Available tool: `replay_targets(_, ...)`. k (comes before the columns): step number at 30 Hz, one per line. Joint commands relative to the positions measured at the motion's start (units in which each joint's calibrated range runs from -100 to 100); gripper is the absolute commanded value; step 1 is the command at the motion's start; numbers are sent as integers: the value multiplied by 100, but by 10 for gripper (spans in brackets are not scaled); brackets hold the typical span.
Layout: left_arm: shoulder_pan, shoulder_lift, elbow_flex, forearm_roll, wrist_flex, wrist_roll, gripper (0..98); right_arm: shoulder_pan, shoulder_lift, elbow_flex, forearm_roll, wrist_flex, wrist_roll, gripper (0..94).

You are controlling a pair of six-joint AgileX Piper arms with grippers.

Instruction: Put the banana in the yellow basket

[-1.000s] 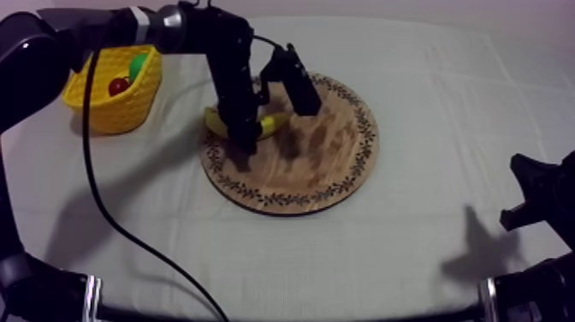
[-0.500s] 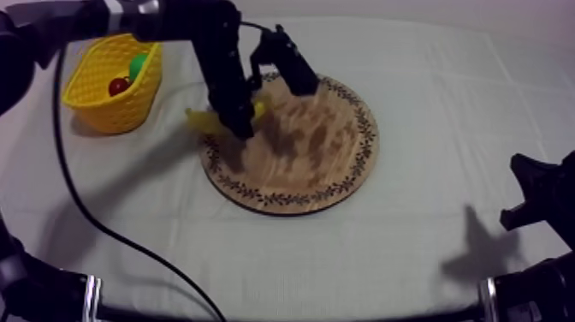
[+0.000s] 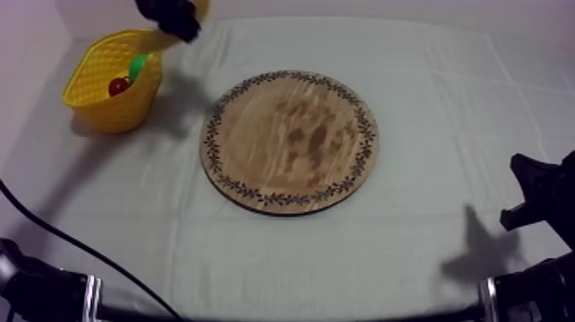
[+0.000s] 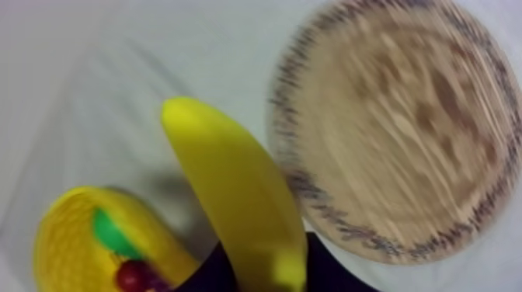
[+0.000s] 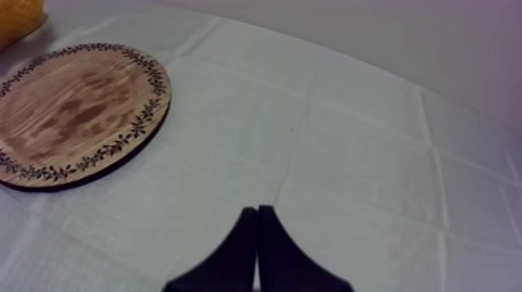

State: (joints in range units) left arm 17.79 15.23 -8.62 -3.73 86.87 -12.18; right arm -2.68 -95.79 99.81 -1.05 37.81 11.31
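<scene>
Left jaws clenched on banana (image 4: 237,194), upper left of frame, above far rim of basket (image 3: 111,111). Basket held green fruit (image 3: 138,65), small red fruit (image 3: 118,86). Open worktop (image 3: 411,231) lay round board (image 3: 291,141). Right jaws closed, lower right.

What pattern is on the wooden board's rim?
A ring of dark leafy sprigs round the wooden board, clearest in the top view.

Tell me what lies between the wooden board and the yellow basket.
Bare cloth, partly shadowed, separates the board from the basket in the top view.
</scene>
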Motion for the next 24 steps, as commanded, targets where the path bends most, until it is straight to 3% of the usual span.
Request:
replay_targets(1,-381,-136,-231,3,4,-26,89,0,3,-3,0,2,0,2)
replay_targets(9,-922,-204,-834,-45,132,-113,92,0,3,-3,0,2,0,2)
replay_targets(24,-1320,689,-488,-19,185,-83,168,0,3,-3,0,2,-4,2)
